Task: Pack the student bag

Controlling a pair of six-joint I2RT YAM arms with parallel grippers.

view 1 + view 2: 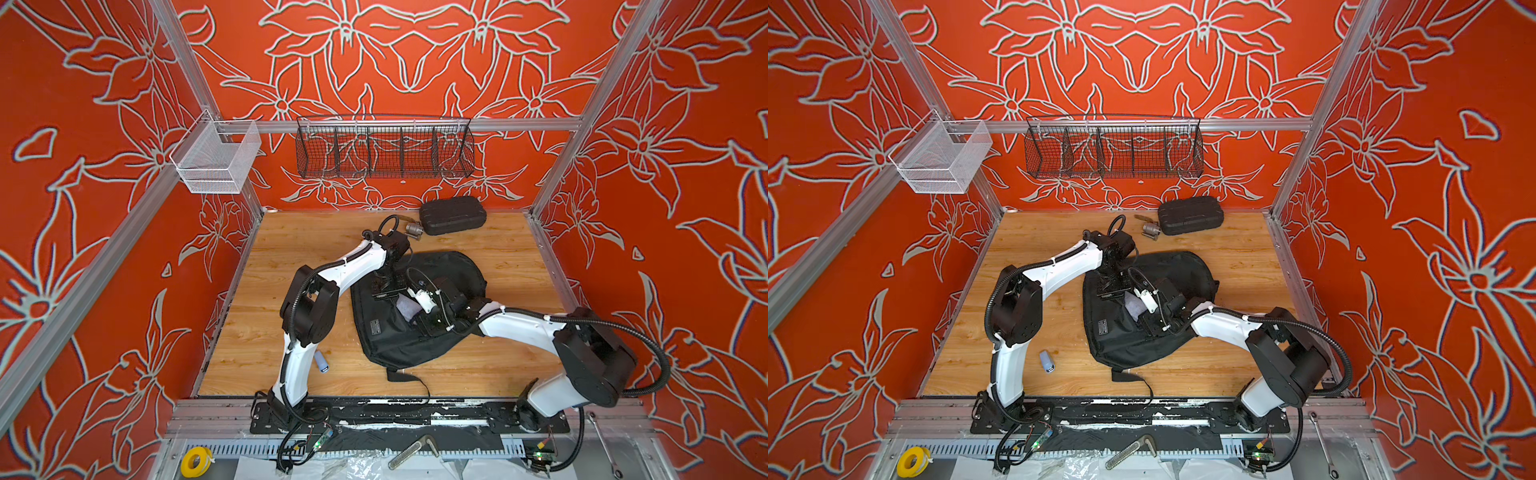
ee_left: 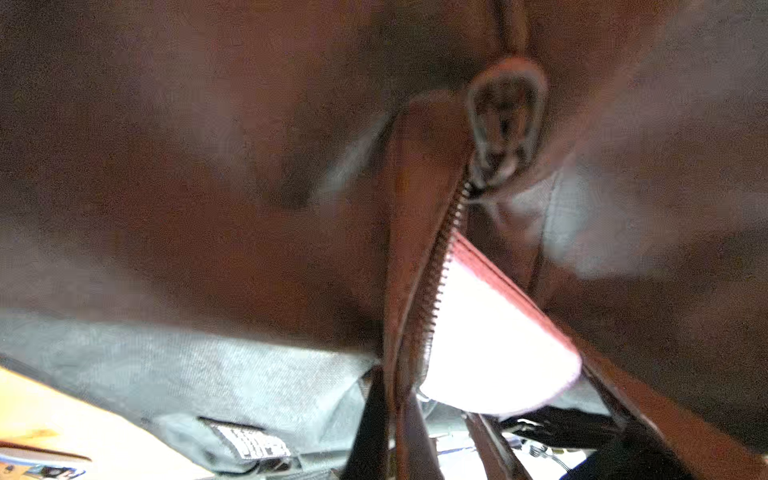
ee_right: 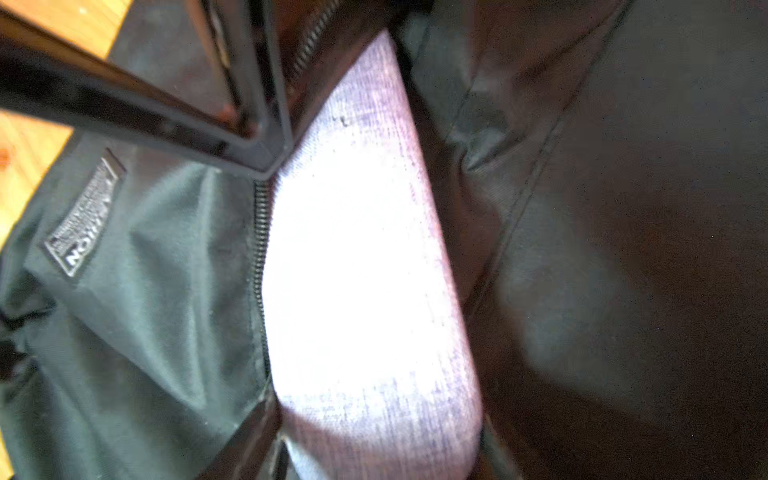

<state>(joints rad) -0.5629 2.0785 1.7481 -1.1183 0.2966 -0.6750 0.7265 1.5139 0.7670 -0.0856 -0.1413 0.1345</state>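
Case [image 1: 452,215] behind student bag [image 1: 453,274]

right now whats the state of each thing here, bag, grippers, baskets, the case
student bag: flat on the table, zip part open, pale fabric-covered item showing
left gripper: shut, at the bag's zip opening
right gripper: on the bag, jaws hidden
black case: closed
wire basket: empty
white mesh basket: empty

— What's the surface I'm working over?

— I see a light wood-grain tabletop [image 1: 291,249]. A large soft black fabric backpack [image 1: 453,270] lies flat near its middle, one strap trailing over the front edge.

— Anything else on it?

— A black hard-shell oblong case [image 1: 452,215] at the back edge, a small grey metal fitting [image 1: 413,230] just beside it, and a small pale blue cylinder [image 1: 322,361] at front left.
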